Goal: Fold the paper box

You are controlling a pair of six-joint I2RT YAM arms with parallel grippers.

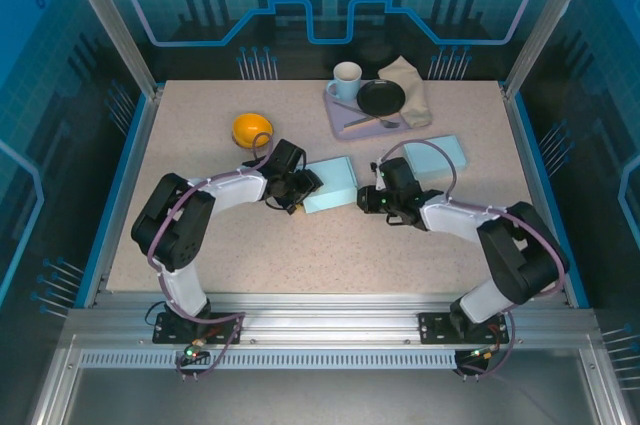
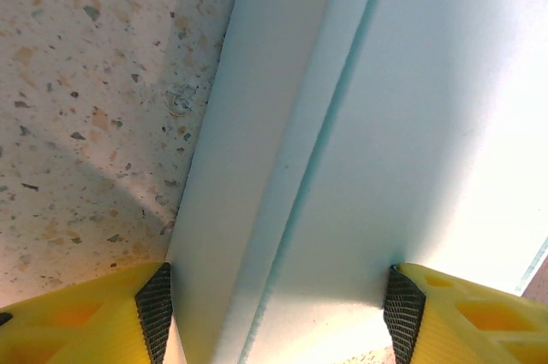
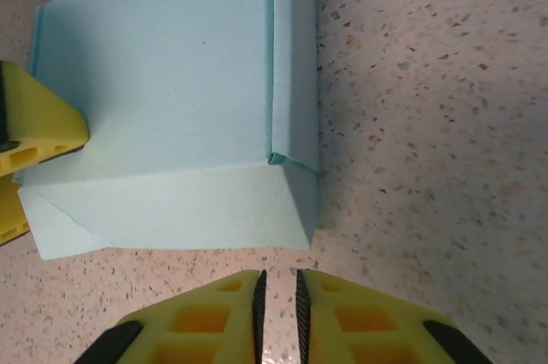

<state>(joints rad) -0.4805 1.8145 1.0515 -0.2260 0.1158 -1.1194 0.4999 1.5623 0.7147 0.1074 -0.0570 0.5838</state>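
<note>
**Item 1, paper box** [image 1: 330, 185]: pale blue, lying near the middle of the bench [image 1: 200, 235]. From the right wrist camera I see its end flap [image 3: 171, 210] sloping down to the surface. One corner of that flap is splayed out flat, and a narrow side panel [image 3: 295, 64] is folded down along the right edge.

**Item 2, left gripper** [image 1: 300, 185]: spread wide across the box's left end. Both pads [image 2: 154, 313] look close to the box, but I read it as not clamping the box in place.

**Item 3, right gripper** [image 1: 365, 197]: just off the box's right end, fingers [image 3: 235, 313] drawn almost together with nothing between them.

**Risks, as I judge them:**
- If I push the end flap with the closed tips, the box could slide or pivot between the left fingers, since the card is light and smooth.
- If I squeeze too hard on the left, I could crease or cave in the walls.
- The splayed corner may buckle outward instead of tucking in.

**Surroundings:**
- An orange bowl [image 1: 252, 129] sits just behind the left gripper, close enough to be nudged if that arm swings back.
- A second pale blue box [image 1: 440, 155] lies towards the right edge, just behind the right arm.
- A tray [image 1: 335, 117] near the back edge carries a mug [image 1: 346, 78], a black dish [image 1: 381, 97] and a cloth [image 1: 410, 85], well clear of the work.
</note>
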